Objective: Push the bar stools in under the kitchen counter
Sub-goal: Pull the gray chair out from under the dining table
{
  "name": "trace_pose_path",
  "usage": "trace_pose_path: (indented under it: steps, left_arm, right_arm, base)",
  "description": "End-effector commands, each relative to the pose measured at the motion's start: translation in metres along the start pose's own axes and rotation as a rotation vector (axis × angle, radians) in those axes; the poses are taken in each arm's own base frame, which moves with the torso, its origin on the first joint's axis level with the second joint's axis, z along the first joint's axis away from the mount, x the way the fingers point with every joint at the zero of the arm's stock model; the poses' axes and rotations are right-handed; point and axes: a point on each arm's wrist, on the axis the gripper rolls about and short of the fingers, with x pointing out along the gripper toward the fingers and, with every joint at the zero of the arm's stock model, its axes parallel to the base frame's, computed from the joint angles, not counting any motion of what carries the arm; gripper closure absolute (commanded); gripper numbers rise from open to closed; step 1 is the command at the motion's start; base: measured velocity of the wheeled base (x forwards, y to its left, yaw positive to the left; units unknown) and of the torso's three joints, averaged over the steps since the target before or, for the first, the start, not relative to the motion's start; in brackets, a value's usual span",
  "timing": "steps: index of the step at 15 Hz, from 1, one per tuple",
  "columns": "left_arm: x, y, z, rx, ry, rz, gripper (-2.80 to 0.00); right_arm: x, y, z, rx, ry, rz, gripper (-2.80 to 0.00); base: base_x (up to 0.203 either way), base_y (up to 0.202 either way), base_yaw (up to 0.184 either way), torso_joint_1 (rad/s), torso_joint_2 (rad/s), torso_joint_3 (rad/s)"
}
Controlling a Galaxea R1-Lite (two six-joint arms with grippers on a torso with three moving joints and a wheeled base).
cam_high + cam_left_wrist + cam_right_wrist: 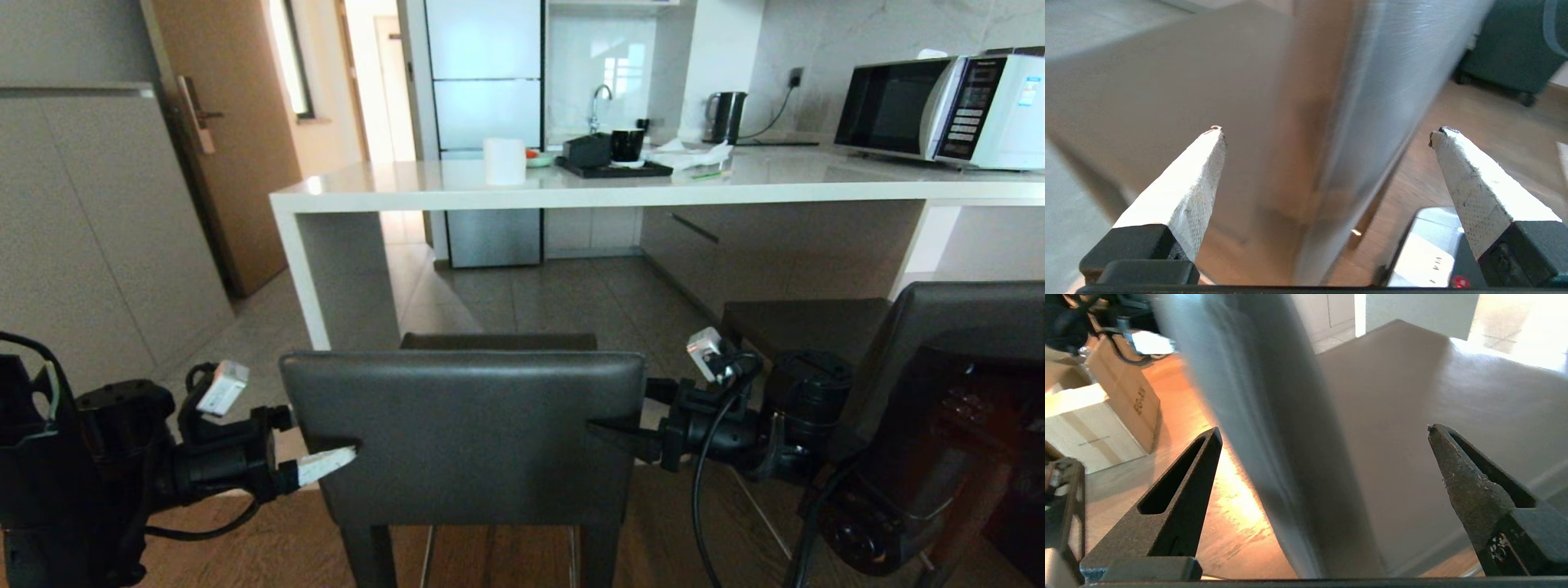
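One bar stool (465, 433) stands right before me, its dark grey backrest facing me and its seat just short of the kitchen counter (571, 192). My left gripper (344, 456) is open and straddles the backrest's left edge; the blurred backrest (1339, 122) sits between its white fingers (1200, 179) with gaps on both sides. My right gripper (602, 431) is open the same way astride the right edge, the backrest (1290, 437) between its black fingers (1184, 486). A second bar stool (804, 322) stands at the right, its seat close to the counter.
On the counter are a microwave (939, 106), a kettle (725, 116), a black tray with cups (608, 167) and a white roll (504, 161). The counter's white side panel (302, 269) stands left of the stool. Cardboard boxes (1122, 392) lie on the wooden floor behind me.
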Motion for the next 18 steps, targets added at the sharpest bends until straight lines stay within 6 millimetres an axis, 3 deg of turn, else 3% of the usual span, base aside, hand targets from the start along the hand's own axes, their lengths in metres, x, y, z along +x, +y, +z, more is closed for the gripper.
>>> trace_pose_path:
  steps: [1, 5, 9, 13, 15, 18]
  left_arm:
    - [-0.010, 0.003, 0.004, 0.016, -0.012, 0.029, -2.80]
    - [-0.050, 0.012, 0.010, 0.022, -0.038, 0.160, -2.80]
    - [-0.054, -0.008, 0.010, -0.001, -0.026, 0.168, -2.80]
    - [-0.069, -0.012, 0.011, -0.008, -0.031, 0.235, -2.80]
    - [-0.072, -0.020, 0.022, 0.026, -0.038, 0.294, -2.80]
    - [-0.088, -0.033, 0.056, 0.093, -0.098, 0.553, -2.80]
  right_arm:
    - [-0.009, 0.005, 0.010, -0.018, -0.021, -0.003, -2.80]
    - [-0.037, 0.016, 0.025, -0.024, -0.036, -0.051, -2.80]
    - [-0.059, 0.024, 0.029, -0.017, -0.032, -0.085, -2.80]
    - [-0.079, 0.036, 0.026, 0.003, -0.010, -0.114, -2.80]
    - [-0.083, 0.040, 0.034, -0.019, -0.041, -0.187, -2.80]
    - [-0.102, 0.049, 0.058, -0.058, -0.163, -0.478, -2.80]
  base:
    - [0.000, 0.000, 0.000, 0.000, 0.00, 0.000]
    - [0.000, 0.000, 0.000, 0.000, 0.00, 0.000]
    - [0.000, 0.000, 0.000, 0.000, 0.00, 0.000]
    - [0.000, 0.000, 0.000, 0.000, 0.00, 0.000]
    - [0.000, 0.000, 0.000, 0.000, 0.00, 0.000]
    - [0.000, 0.000, 0.000, 0.000, 0.00, 0.000]
